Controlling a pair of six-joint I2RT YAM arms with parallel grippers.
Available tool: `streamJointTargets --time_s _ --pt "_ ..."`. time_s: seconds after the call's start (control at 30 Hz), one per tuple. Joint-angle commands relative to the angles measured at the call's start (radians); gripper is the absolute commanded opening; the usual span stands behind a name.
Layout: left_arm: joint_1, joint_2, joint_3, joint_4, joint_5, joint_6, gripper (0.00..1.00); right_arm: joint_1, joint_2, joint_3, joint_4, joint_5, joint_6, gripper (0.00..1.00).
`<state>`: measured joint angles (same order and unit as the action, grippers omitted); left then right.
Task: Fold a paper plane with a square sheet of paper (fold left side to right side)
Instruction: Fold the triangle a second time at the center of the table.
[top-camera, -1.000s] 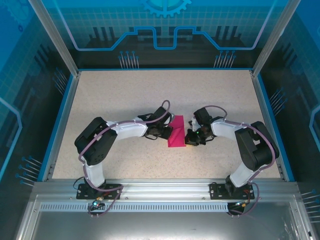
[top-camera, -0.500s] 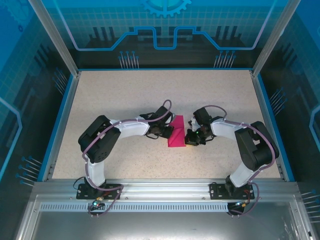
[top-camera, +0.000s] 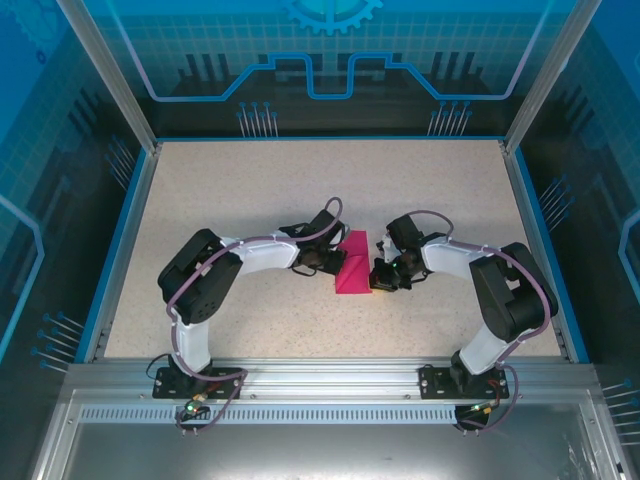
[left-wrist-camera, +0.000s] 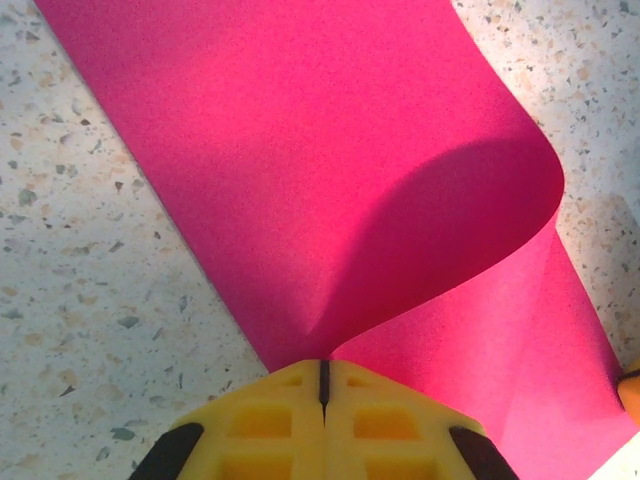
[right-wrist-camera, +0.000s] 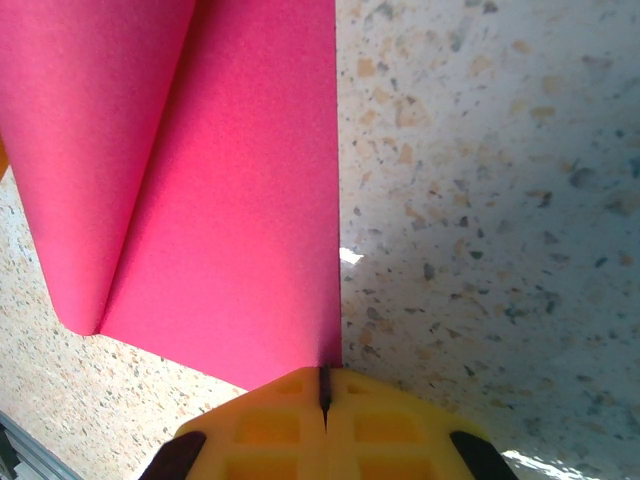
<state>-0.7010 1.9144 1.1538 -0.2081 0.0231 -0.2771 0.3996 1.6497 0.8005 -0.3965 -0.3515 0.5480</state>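
The square sheet of paper (top-camera: 352, 265), magenta-pink, lies curled over itself.

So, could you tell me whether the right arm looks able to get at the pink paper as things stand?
Probably yes: the right hand, shut, sits with its tips at the edge of the square sheet of paper, nothing between them; the left hand is on the opposite side.
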Motion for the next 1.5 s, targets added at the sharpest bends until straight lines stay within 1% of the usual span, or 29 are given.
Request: streamJointTargets --time_s 0.0,0.73,0.8,0.97,1.03,1.17,1.27,1.47 --pt "0.010 0.021 0.024 -0.024 -0.004 0.025 0.00 0.019 0.031 -0.008 -0.069 0.034 -0.016 0.04" --pt "0.009 0.059 0.021 -0.024 0.001 0.021 0.00 0.019 0.023 -0.006 -0.058 0.016 -0.018 0.04" --pt "0.009 0.058 0.020 -0.027 0.003 0.024 0.00 0.015 -0.010 -0.010 -0.035 -0.002 -0.015 0.04" --pt "0.010 0.055 0.015 -0.030 0.009 0.025 0.00 -0.029 -0.085 -0.018 0.057 -0.121 0.013 0.05" --pt "0.010 0.054 0.014 -0.030 0.012 0.026 0.00 -0.036 -0.090 -0.015 0.108 -0.163 0.036 0.05" --pt "0.009 0.053 0.014 -0.028 0.014 0.023 0.00 -0.036 -0.052 -0.002 0.227 -0.211 0.106 0.05" --pt "0.009 0.051 0.013 -0.030 0.015 0.023 0.00 -0.035 -0.011 0.016 0.302 -0.218 0.147 0.05" --pt "0.009 0.048 0.012 -0.030 0.017 0.019 0.00 -0.007 0.067 0.073 0.324 -0.219 0.156 0.05"
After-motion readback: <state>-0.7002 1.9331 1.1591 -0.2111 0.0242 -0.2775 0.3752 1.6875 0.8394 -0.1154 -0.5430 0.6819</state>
